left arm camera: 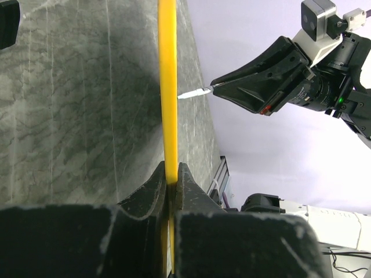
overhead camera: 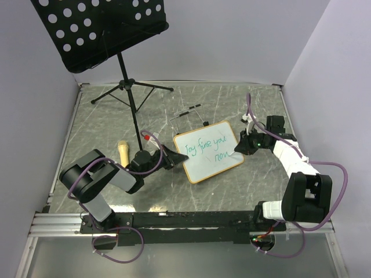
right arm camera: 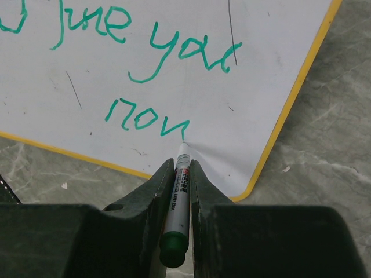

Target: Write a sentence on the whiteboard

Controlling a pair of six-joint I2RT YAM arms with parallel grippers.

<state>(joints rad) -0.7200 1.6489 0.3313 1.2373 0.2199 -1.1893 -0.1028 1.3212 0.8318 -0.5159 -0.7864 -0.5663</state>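
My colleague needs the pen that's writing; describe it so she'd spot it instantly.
On the grey table, find the whiteboard with green writing. By its right edge the right arm's fingers pinch a white pen, tip on the board. Its green end sets it apart.

music stand (overhead camera: 98,29): black, perforated with round holes, on a tripod at the far left.
tabletop (overhead camera: 232,104): grey, with marble pattern.
tan cylinder (overhead camera: 123,152): lies at left side.
thin dark stick (overhead camera: 191,108): lies near the middle.

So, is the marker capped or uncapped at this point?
Uncapped: the marker's bare tip sticks out past the right tool and meets the whiteboard.
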